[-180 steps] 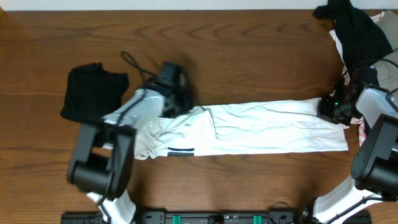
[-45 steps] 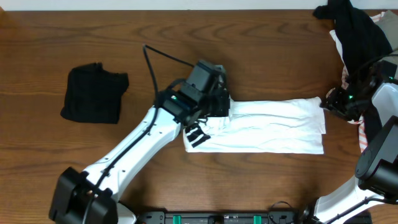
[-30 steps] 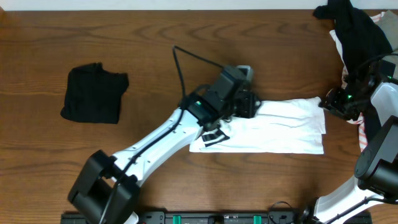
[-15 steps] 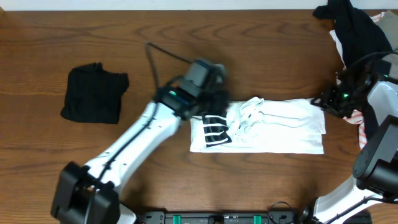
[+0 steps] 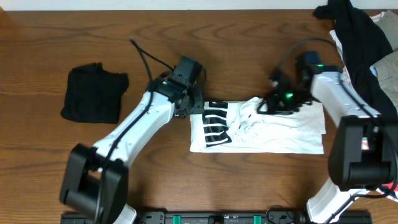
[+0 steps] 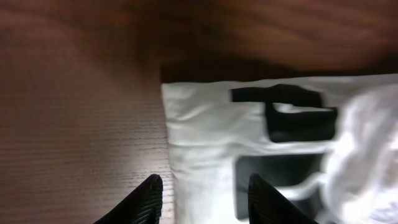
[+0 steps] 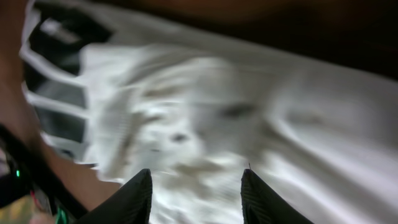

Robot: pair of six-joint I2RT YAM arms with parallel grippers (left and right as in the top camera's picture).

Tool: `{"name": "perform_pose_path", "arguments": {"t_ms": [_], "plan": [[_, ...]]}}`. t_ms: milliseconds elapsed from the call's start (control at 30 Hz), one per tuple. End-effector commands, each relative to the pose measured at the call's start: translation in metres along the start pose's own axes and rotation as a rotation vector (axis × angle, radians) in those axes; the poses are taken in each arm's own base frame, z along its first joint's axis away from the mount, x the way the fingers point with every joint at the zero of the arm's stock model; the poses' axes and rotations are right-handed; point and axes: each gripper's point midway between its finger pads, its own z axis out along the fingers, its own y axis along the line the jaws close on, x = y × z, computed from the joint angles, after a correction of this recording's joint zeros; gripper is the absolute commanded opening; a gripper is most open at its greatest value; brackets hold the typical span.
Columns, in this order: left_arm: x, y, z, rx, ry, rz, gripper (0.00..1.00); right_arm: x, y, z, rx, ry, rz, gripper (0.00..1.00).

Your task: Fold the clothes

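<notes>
Both claws apart over the white shirt (image 5: pixel 280 130)

The left claw (image 6: pixel 202 186), jaws apart and empty, hangs at the shirt's left edge by its black stripe marks (image 5: pixel 216 122). The right claw (image 7: pixel 194 180), likewise apart, is over the bunched middle. The shirt lies right of the worktop's (image 5: pixel 62 174) centre, a black garment (image 5: pixel 93 93) near the left edge.

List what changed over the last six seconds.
The left gripper dragged the left end of the white shirt rightward, folding it over so its black stripes face up, then let go. The right gripper moved left over the shirt. The folded black garment and clothes pile stayed put.
</notes>
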Motion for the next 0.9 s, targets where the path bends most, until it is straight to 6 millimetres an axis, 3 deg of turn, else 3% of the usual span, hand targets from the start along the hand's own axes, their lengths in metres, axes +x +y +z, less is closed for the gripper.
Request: {"name": "perform_pose_path", "arguments": {"t_ms": [0,267,567,633,700,867], "plan": [[0.010,0.015,0.025,-0.067,0.055,0.008,0.45,0.005,0.029,0.019,-0.018,0.054,-0.087,0.47],[0.008,0.015,0.035,-0.067,0.055,0.009,0.45,0.014,0.054,0.042,0.061,0.108,-0.135,0.59],[0.007,0.014,0.035,-0.064,0.050,0.009,0.45,0.022,0.060,0.051,0.110,0.133,-0.129,0.58],[0.006,0.014,0.035,-0.064,0.050,0.009,0.45,0.024,0.055,0.052,0.137,0.141,-0.129,0.47],[0.007,0.014,0.035,-0.064,0.050,0.009,0.45,0.029,0.045,0.053,0.182,0.150,-0.108,0.01],[0.006,0.014,0.035,-0.064,0.050,0.009,0.45,0.038,0.013,0.051,0.350,0.157,0.003,0.01]]}}
